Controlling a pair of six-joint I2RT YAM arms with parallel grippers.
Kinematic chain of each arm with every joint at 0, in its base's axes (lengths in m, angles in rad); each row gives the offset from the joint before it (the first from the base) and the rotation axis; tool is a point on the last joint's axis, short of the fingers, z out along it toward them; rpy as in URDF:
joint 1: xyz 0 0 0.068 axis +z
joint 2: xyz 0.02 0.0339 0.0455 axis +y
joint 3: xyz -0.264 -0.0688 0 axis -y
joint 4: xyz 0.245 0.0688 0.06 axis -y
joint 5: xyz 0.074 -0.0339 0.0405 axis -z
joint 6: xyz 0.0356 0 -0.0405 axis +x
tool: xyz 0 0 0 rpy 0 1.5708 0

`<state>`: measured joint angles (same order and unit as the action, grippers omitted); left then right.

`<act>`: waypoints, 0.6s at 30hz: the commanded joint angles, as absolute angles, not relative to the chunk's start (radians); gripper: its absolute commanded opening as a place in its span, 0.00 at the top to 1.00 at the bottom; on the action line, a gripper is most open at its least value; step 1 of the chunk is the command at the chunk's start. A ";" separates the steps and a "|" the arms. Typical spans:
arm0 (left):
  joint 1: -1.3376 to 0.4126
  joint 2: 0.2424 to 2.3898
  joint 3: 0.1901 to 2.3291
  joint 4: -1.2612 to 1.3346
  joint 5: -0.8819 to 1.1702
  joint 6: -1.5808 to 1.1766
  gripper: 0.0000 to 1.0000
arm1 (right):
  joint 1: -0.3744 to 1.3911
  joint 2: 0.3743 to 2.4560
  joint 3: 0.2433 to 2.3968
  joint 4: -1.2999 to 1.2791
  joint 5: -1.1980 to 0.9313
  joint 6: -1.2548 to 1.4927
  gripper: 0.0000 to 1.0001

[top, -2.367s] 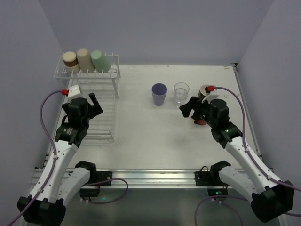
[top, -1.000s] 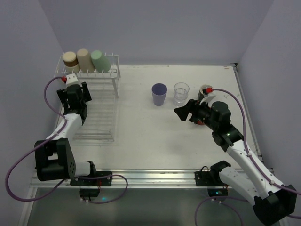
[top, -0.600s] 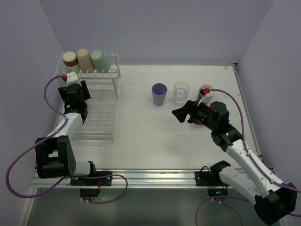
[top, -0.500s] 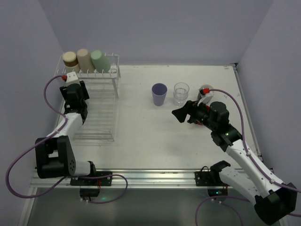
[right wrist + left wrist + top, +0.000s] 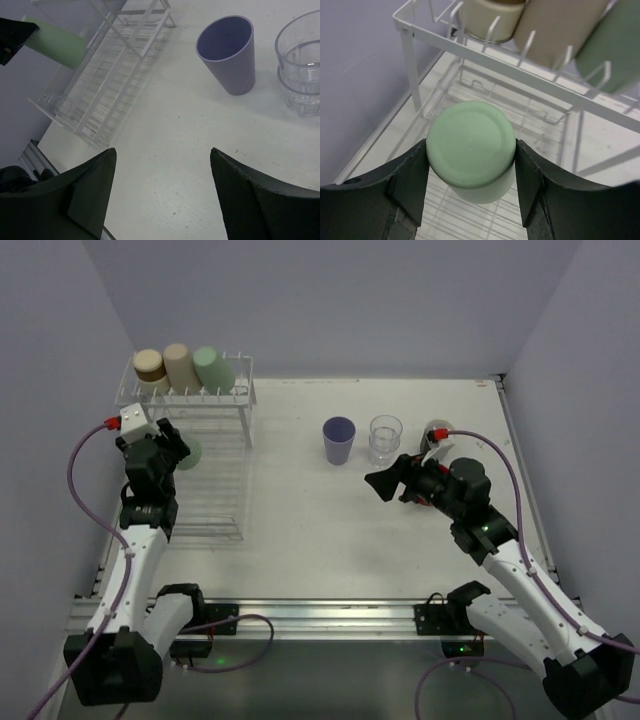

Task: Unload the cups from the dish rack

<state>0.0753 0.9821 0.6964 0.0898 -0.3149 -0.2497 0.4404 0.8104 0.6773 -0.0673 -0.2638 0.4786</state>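
The white wire dish rack (image 5: 215,490) lies at the left. My left gripper (image 5: 176,450) is shut on a pale green cup (image 5: 471,145), bottom toward the camera, held above the rack's flat grid (image 5: 485,220). Three cups lie on the raised shelf: tan-brown (image 5: 150,364), beige (image 5: 180,366) and pale green (image 5: 213,368). A purple cup (image 5: 339,440) and a clear glass cup (image 5: 385,438) stand upright on the table. My right gripper (image 5: 385,483) hangs open over bare table in front of them, with nothing between its fingers.
A dark cup with a pale inside (image 5: 434,430) stands behind my right wrist, partly hidden. Walls close the left, back and right. In the right wrist view, the purple cup (image 5: 227,55) and glass (image 5: 300,70) stand ahead, the rack (image 5: 115,75) far left.
My left gripper has shut on the pale green cup and lifted it. The right arm has hardly moved.
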 commanded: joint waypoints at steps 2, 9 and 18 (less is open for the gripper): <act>0.061 0.812 0.669 0.002 -0.181 -0.388 0.89 | 0.460 0.808 0.673 -0.015 -0.296 0.491 0.22; 0.060 0.592 0.626 -0.084 0.115 -0.492 0.94 | 0.541 0.859 0.680 0.086 -0.344 0.573 0.22; 0.017 0.442 0.526 0.127 0.488 -0.825 0.96 | 0.751 1.034 0.635 0.583 -0.345 0.893 0.15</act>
